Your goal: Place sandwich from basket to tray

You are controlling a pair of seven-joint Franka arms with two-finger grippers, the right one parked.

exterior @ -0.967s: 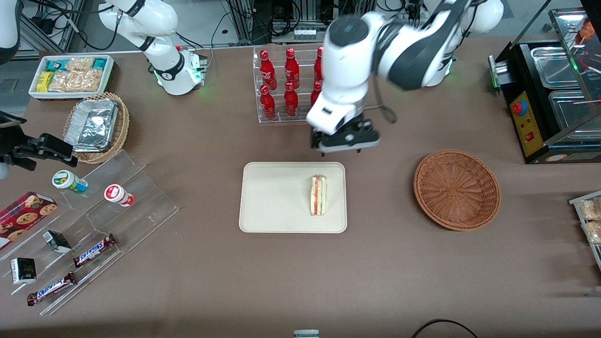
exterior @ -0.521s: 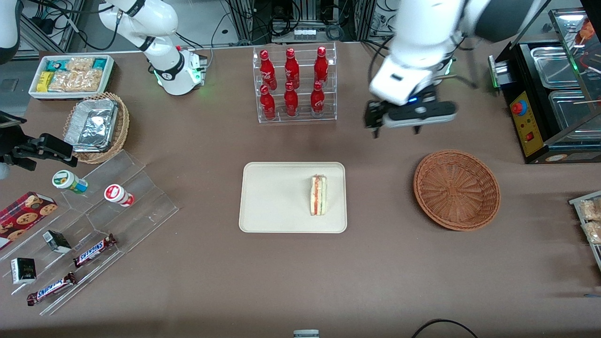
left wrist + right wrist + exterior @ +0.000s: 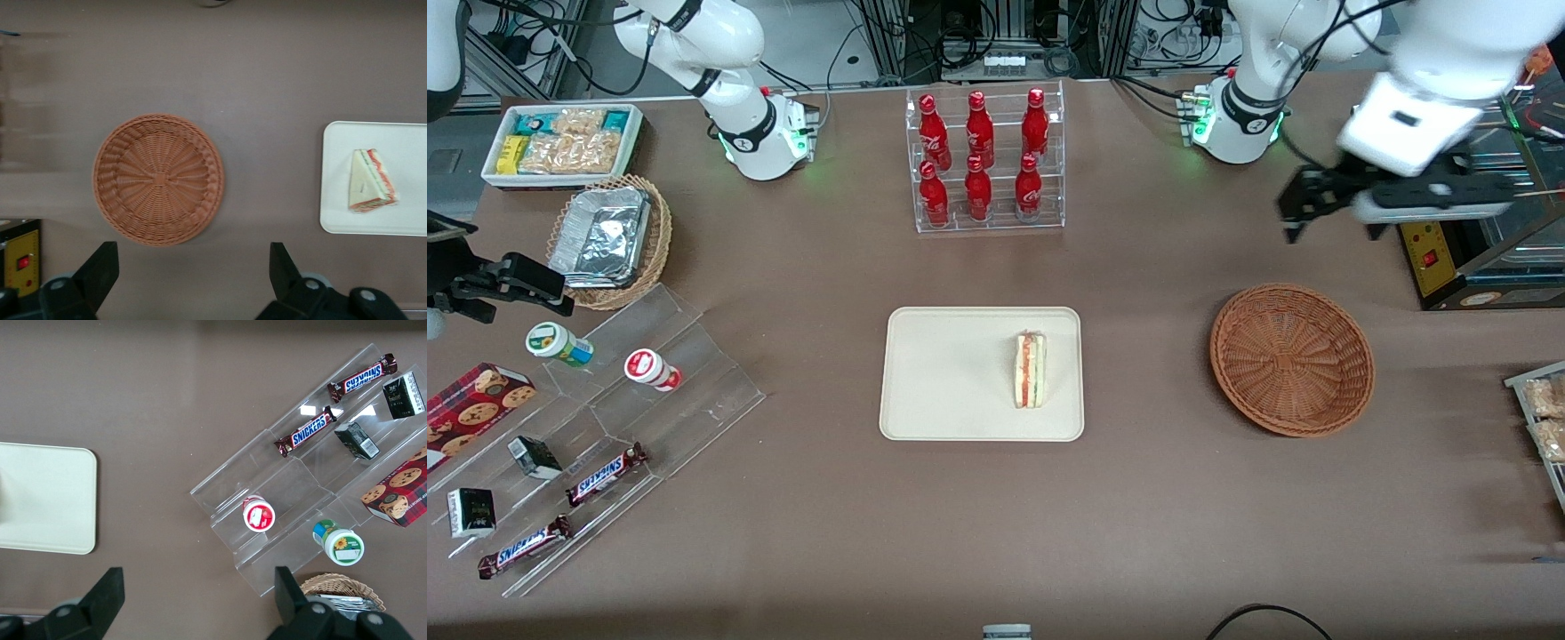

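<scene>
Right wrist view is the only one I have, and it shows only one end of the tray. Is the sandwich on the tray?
Observer: Yes, the sandwich lies on the tray, near its end toward the working arm.
Operator: Is anything in the basket?
Observer: No, the basket is empty.
Operator: Where is the gripper?
Observer: The gripper hangs open above the table, farther from the front camera than the basket, holding nothing.

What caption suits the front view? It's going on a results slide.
Sandwich on the tray, basket empty, open hand raised near the working arm's end.
</scene>
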